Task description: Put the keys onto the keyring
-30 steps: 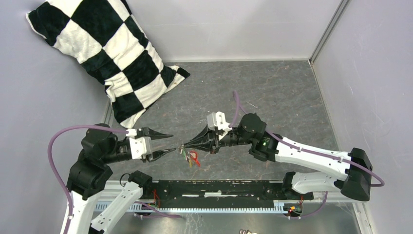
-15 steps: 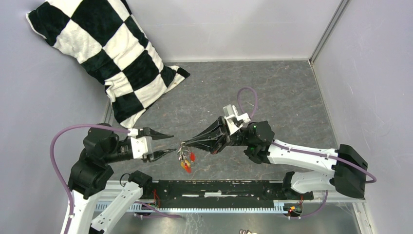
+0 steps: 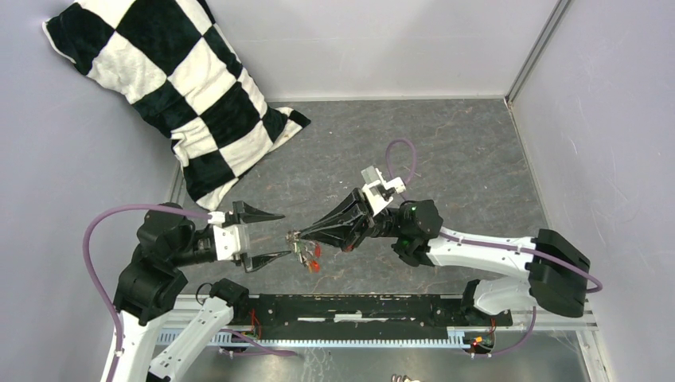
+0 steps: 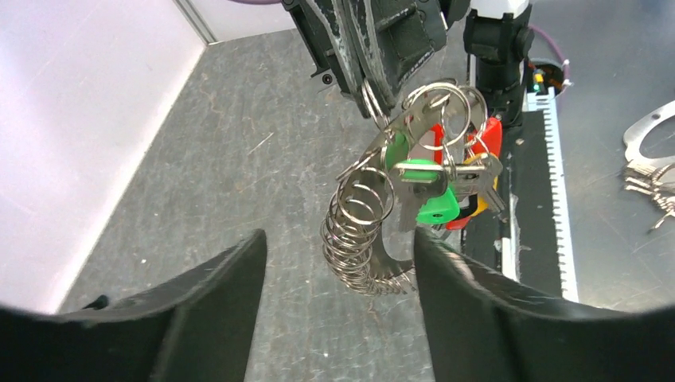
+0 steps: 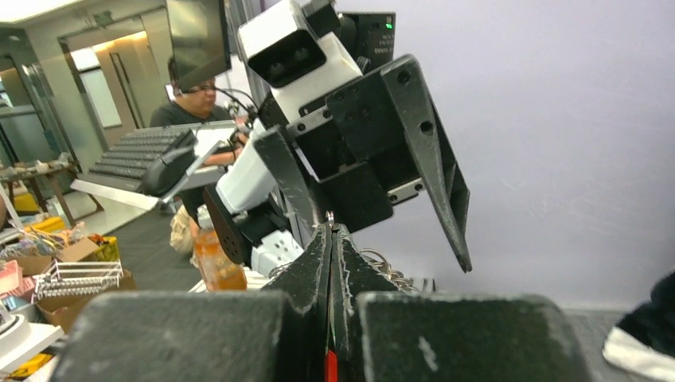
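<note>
My right gripper [image 3: 293,235] is shut on the keyring [image 3: 298,239] and holds it above the grey table [image 3: 446,151]. In the left wrist view the keyring [image 4: 362,235] is a hanging silver coil, with the green key [image 4: 426,195], the red key [image 4: 487,137] and the yellow key [image 4: 477,208] dangling in a bunch beside it, and the right gripper [image 4: 380,103] pinches its top. My left gripper [image 3: 271,235] is open, its jaws either side of the coil [image 4: 338,239] without touching it. In the right wrist view the shut gripper [image 5: 330,232] faces the open left fingers [image 5: 438,167].
A black-and-white checked pillow [image 3: 175,87] leans in the back left corner. Grey walls close in the table on three sides. A black rail [image 3: 358,306] runs along the near edge. Another metal ring with keys [image 4: 649,171] lies beyond that rail.
The right gripper has rolled and carried the keyring with the keys up, between the left jaws. The left jaws have opened wider.
</note>
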### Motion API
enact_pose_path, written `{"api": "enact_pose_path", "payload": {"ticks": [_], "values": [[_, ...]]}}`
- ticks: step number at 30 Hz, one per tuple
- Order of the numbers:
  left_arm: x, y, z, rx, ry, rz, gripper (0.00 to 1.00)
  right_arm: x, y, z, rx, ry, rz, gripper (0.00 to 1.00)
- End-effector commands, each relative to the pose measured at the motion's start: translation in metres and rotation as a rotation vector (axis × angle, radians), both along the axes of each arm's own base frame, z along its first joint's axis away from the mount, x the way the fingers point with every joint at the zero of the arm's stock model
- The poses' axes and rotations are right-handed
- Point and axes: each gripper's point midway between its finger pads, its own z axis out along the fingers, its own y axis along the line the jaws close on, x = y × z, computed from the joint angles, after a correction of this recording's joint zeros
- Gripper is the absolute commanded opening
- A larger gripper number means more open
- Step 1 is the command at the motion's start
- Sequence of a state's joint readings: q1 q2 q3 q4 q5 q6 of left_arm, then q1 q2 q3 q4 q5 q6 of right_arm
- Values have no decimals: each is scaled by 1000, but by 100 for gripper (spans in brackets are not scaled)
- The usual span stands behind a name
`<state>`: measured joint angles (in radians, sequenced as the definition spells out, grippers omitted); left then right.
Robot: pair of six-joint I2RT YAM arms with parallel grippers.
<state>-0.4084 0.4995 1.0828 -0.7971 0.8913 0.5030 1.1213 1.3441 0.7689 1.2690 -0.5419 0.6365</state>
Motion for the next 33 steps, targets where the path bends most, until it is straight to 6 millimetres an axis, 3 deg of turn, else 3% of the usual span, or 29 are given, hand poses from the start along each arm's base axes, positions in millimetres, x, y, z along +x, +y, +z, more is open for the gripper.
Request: {"api": "enact_pose_path", "payload": {"ticks": [1, 7, 12, 18, 21, 26, 33], "values": [[0, 1, -1, -12, 18, 13, 79, 12, -7, 19, -44, -82, -97, 0], [16, 9, -5, -2, 49, 132, 86, 53, -22, -13, -226, -121, -288, 0], [55, 21, -15, -31, 197, 371, 100, 94, -35, -48, -385, -117, -461, 0], [113, 46, -66, 143, 380, 673, 100, 161, -62, -126, -633, -45, -723, 0], [135, 58, -71, 187, 362, 779, 100, 186, -82, -164, -728, -19, -836, 1], [149, 63, -74, 170, 331, 840, 100, 203, -100, -199, -796, 25, -884, 0], [155, 65, -94, 185, 328, 863, 100, 236, -110, -220, -857, 111, -928, 1]]}}
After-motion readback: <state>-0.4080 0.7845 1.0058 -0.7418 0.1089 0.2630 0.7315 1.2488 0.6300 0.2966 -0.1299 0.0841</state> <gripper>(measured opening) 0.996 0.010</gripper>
